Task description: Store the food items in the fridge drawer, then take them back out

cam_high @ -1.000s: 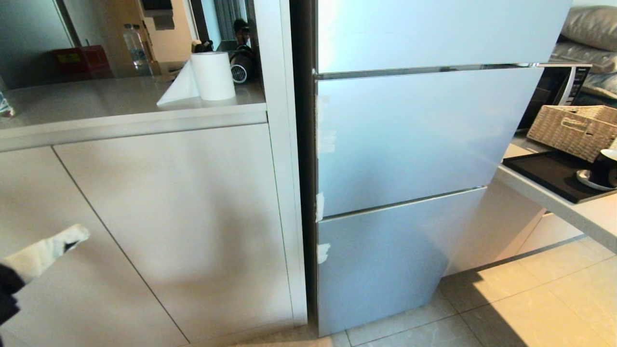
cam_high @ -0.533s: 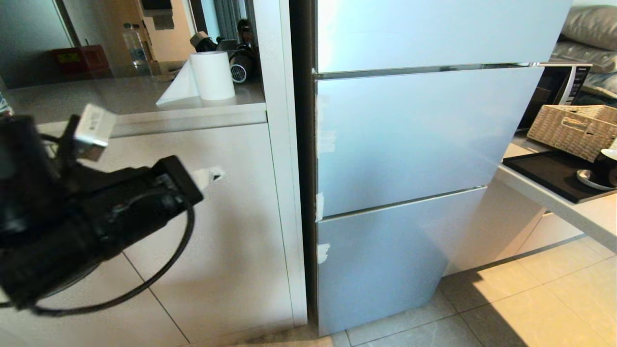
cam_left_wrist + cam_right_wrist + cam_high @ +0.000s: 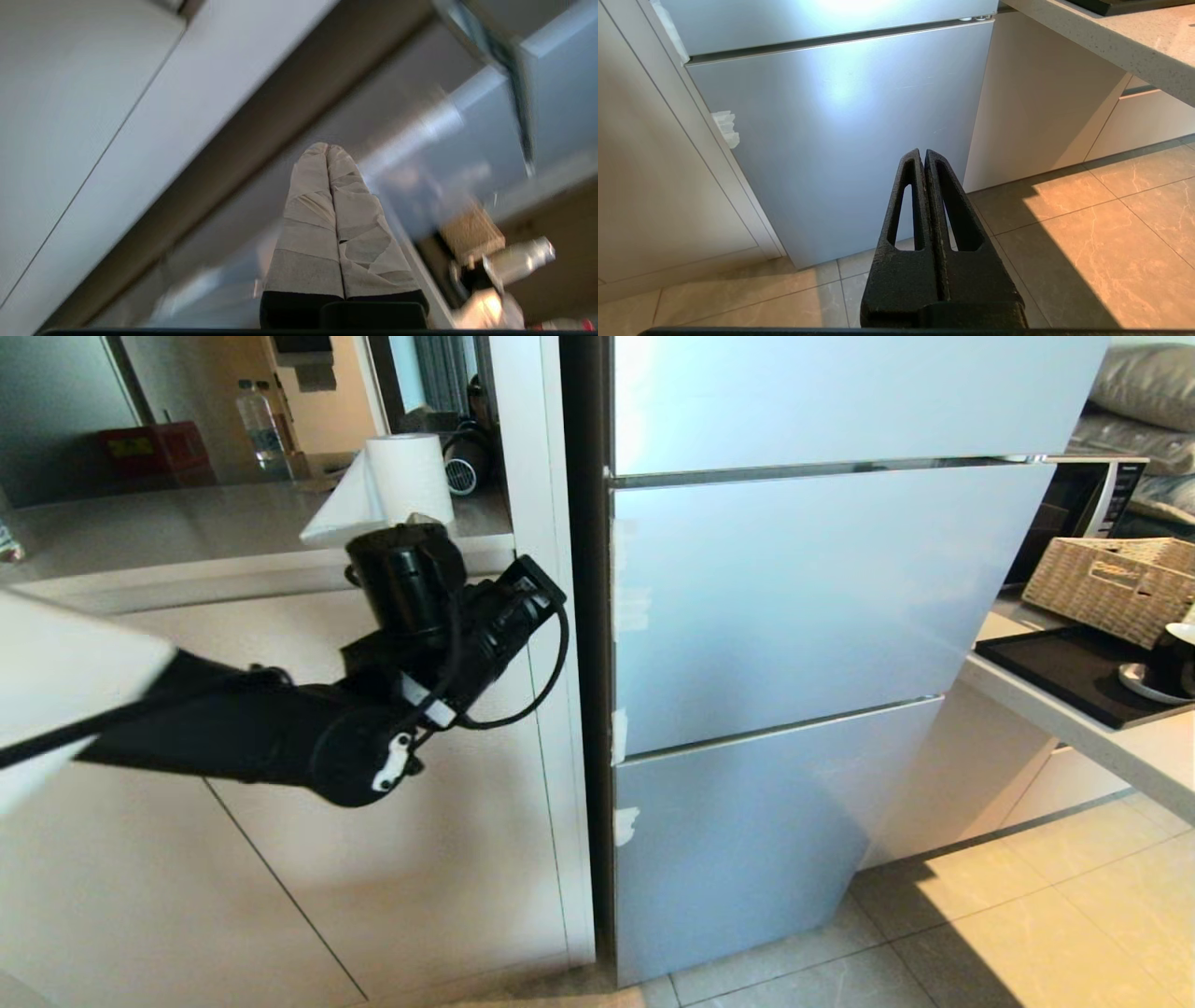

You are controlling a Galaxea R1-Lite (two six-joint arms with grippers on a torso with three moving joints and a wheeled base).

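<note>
Closed fridge (image 3: 803, 597), left arm (image 3: 280, 728) alongside

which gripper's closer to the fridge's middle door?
Left. The left gripper is raised beside the middle door's left edge; the right gripper hangs low, facing the bottom door.

Right gripper (image 3: 924, 156) closed, facing fridge door (image 3: 840, 130), tiled floor (image 3: 1087, 233)

Left pincer (image 3: 327, 151) fingertips hidden in head view
</note>
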